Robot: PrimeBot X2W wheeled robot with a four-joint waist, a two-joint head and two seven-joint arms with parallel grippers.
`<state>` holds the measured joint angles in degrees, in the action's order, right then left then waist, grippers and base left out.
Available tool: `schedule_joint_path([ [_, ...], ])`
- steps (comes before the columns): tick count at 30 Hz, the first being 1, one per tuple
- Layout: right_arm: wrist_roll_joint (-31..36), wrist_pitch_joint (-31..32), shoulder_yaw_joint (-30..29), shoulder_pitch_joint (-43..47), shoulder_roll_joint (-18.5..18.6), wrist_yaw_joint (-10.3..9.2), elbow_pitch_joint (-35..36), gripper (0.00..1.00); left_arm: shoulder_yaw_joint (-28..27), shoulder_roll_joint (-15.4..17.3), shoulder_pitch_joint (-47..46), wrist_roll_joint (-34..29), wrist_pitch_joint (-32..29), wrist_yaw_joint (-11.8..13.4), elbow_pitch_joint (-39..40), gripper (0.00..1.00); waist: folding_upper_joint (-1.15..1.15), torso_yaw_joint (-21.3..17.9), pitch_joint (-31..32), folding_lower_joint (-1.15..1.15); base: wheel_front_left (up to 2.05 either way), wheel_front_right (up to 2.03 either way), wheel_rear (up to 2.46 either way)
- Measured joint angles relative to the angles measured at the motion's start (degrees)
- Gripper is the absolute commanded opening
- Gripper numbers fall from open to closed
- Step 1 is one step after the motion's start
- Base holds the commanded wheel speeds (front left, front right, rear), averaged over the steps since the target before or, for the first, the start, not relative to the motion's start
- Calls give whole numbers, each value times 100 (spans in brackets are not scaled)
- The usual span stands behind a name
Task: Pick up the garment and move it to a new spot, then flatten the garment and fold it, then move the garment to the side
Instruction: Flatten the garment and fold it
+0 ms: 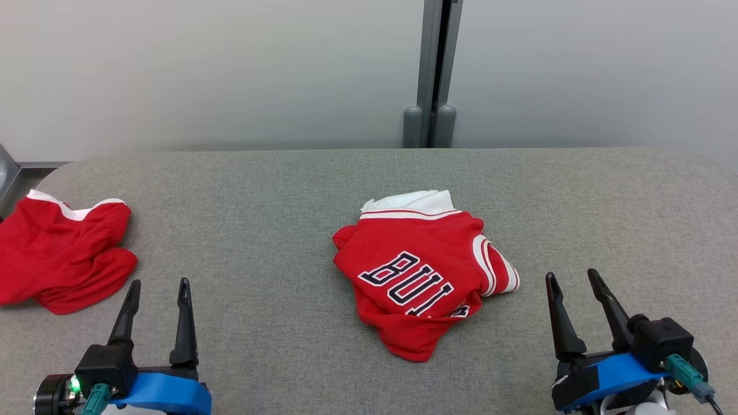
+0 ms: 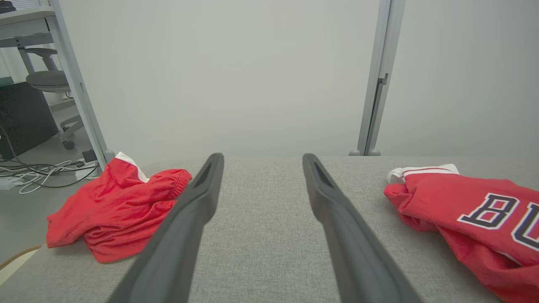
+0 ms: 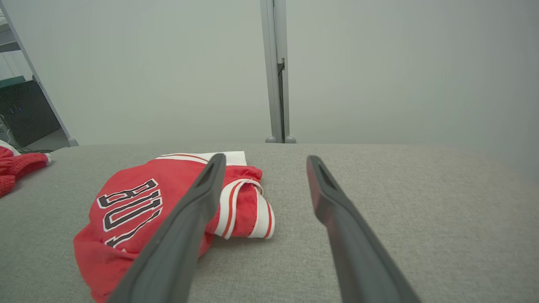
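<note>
Head view: red jersey (image 1: 415, 271) lies between left fingers (image 1: 184, 328) and right fingers (image 1: 558, 317), both pairs spread apart.

The jersey (image 1: 424, 271) lies centred on the table (image 1: 259, 190). From it, the shorts (image 1: 60, 256) lie at nine o'clock by the edge, the post (image 1: 436, 69) stands at twelve behind the table, the left gripper (image 1: 159, 283) at eight, the right gripper (image 1: 572, 275) at four.

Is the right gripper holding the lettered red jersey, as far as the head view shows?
No, the right gripper stands open and empty, off to the side of the red jersey.
</note>
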<state>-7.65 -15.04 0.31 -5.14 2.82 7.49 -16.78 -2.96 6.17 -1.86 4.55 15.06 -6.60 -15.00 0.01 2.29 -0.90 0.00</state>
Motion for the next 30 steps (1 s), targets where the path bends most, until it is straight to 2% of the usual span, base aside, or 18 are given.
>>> schedule_joint_path([
  [15, 91, 0, -14, -87, 2, 0, -120, 100, -15, -58, -59, -52, 0, -35, -15, 100, 0, 87, -55, 0, 0, 0, 0],
  [22, 499, -1, 204, -1021, 0, 0, -580, 100, 40, -96, -233, -38, 0, -51, -42, 100, 0, 242, -218, 0, 0, 0, 0],
  [30, 773, 4, 304, -2479, 123, 0, -1806, 100, 168, -159, -498, 44, 0, -53, -31, 100, 0, 469, -591, 0, 0, 0, 0],
])
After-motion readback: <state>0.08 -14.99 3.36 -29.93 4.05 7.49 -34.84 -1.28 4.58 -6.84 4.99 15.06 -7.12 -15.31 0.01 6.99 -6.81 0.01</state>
